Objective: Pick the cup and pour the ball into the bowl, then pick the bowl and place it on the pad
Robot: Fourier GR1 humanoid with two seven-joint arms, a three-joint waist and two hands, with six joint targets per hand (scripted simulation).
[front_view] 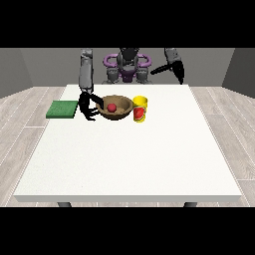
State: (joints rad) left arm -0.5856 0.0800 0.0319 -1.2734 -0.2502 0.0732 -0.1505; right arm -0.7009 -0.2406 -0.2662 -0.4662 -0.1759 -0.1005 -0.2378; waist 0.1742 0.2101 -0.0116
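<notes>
A brown bowl (121,110) sits on the white table (134,159), towards the back left of centre, with a red ball (112,107) inside it. Just right of the bowl stands a yellow cup (140,109) with a red mark, upright and touching or nearly touching the bowl's rim. The hand at the view's left (88,106) is at the bowl's left side, its fingers curled round the rim there. A green pad (63,109) lies at the table's left edge, left of that hand. The hand at the view's right (179,72) hangs raised above the table's back edge.
The robot's torso (127,67) stands behind the table's far edge. The table's front half stretches white towards the camera. A wooden floor surrounds the table.
</notes>
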